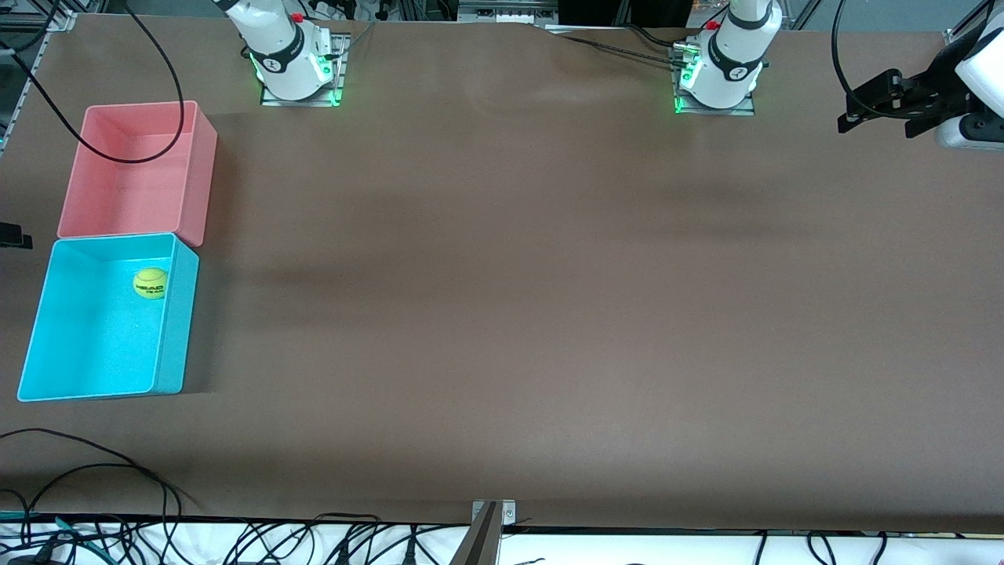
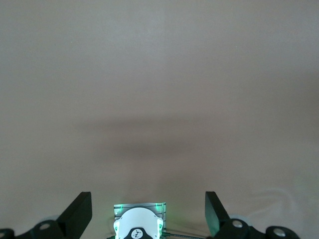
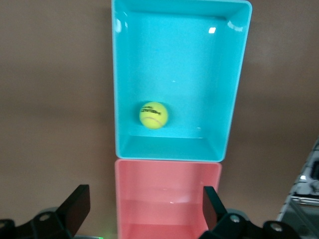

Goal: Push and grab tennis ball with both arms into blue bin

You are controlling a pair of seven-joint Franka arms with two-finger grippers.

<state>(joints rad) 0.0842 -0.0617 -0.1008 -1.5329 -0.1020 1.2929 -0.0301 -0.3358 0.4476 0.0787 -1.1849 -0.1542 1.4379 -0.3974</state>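
The tennis ball [image 1: 150, 282] [image 3: 153, 115] lies inside the blue bin [image 1: 176, 329] [image 3: 119, 99], close to the wall that adjoins the pink bin. No gripper touches it. My right gripper [image 3: 144, 204] hangs high above the pink bin, open and empty; all but a fingertip is out of the front view. My left gripper [image 1: 851, 106] [image 2: 147, 199] is raised high at the left arm's end of the table, also open and empty. Under it I see only bare table and its own base [image 2: 138, 224].
The pink bin [image 1: 196, 180] [image 3: 169, 199] stands against the blue bin, farther from the front camera. A black cable [image 1: 157, 141] droops across it. More cables [image 1: 78, 471] lie along the table's near edge.
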